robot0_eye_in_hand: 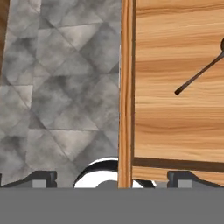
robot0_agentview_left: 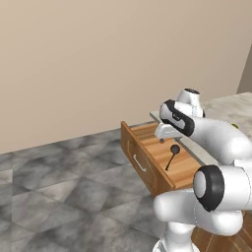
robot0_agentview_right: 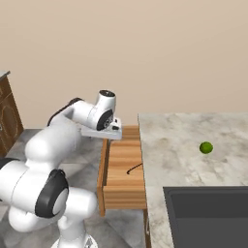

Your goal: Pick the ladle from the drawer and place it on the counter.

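- A simulated kitchen: bare beige wall, grey stone floor (robot0_agentview_left: 59, 182), and a marbled counter (robot0_agentview_right: 174, 145) over wooden cabinets, a dark sink (robot0_agentview_right: 208, 213) set into it.
- The drawer (robot0_agentview_left: 160, 170) stands pulled out below the counter's edge, its silver handle (robot0_agentview_left: 139, 164) facing the floor.
- The ladle (robot0_agentview_left: 171, 155) lies flat on the drawer floor, alone, its round bowl toward the counter side and its thin handle running at a slant toward the drawer front.
- The gripper (robot0_eye_in_hand: 112, 179) hangs above the drawer's near end, near the front panel, pointing straight down; its fingertips stand wide apart and hold nothing, one over the floor, one over the drawer.
- In the hand view the ladle's handle tip sits up and to the right of the fingers, so the hand likely has to shift inward over the drawer and along it before it can descend.
- A small green ball (robot0_agentview_right: 206, 147) rests on the counter, well apart from the drawer.
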